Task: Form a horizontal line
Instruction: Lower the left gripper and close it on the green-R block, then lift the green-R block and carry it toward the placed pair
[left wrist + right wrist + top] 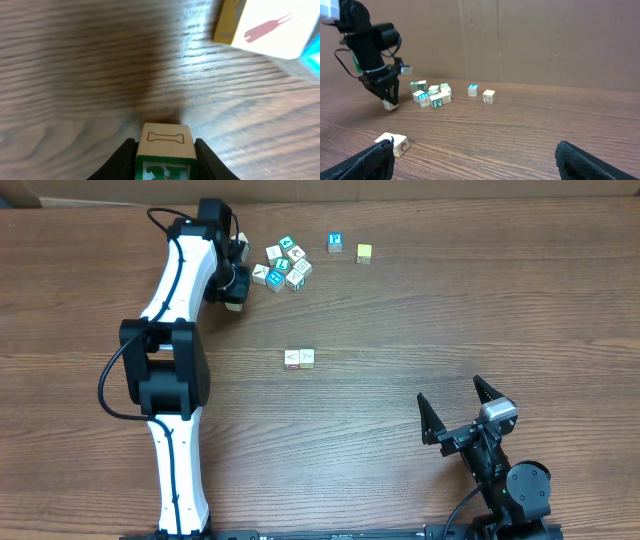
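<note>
The horizontal line [300, 358] is so far two whitish cubes with reddish marks. They sit side by side and touching, near the middle of the bench [420, 310], and the row runs from left to right. In the right wrist view the pair [394, 143] lies close in front of the camera.

Toward the far edge, left of the middle, lies a loose jumble [285, 265] of white and teal cubes, several of them touching and turned at odd angles. To its right, apart from it, stands a single teal-and-white cube [335, 242]. A yellow cube [364, 253] stands near that one without touching it.

The left gripper [236, 300] hangs just beside the left end of the jumble, pointing down. Its jaws pinch a small wooden cube [165, 142] by two opposite sides. The cube's top face bears an outlined bone shape and its front face a green letter. The cube sits low over the wood, but whether it rests on the bench cannot be told. Up close in the left wrist view a blurred neighbour cube [260, 25] shows a white face with a reddish mark and a yellow side.

The right gripper [460, 405] is near the bench's near right corner, well apart from every cube, its jaws spread wide and holding nothing.
</note>
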